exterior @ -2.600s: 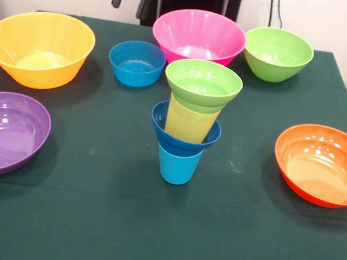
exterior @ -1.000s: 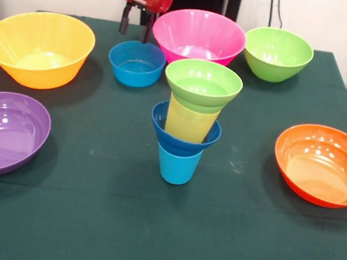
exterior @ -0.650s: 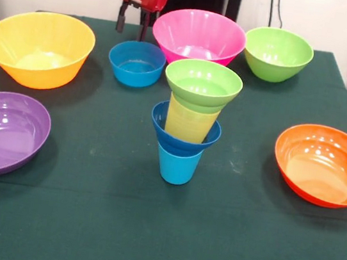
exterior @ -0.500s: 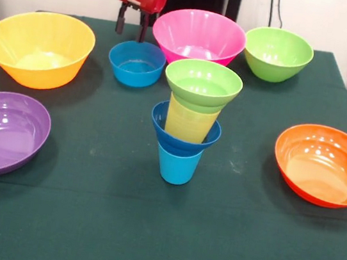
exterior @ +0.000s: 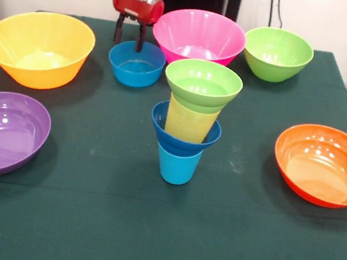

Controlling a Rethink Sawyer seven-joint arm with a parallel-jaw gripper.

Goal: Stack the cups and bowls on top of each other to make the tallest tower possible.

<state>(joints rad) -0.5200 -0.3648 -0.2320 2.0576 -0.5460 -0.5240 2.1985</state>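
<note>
A tower stands mid-table: an upright light blue cup [exterior: 177,166] carries a dark blue bowl [exterior: 162,128], a yellow cup [exterior: 191,121] sits in that bowl, and a small lime green bowl [exterior: 203,81] tops it. A loose light blue bowl [exterior: 136,64] rests behind and to the left of the tower. My gripper [exterior: 128,39] hangs open at that bowl's far left rim. One finger [exterior: 118,32] is at the rim's outer edge, while the other is over the bowl's inside. It holds nothing.
Larger bowls ring the table: yellow-orange [exterior: 38,46] at the left, purple [exterior: 2,132] at the near left, pink [exterior: 198,35] and green [exterior: 278,53] at the back, orange [exterior: 324,164] at the right. The pink bowl is close to the gripper's right.
The gripper has come down from the top edge to the far rim of the light blue bowl, staying open. The tower and the bowls have not moved.
</note>
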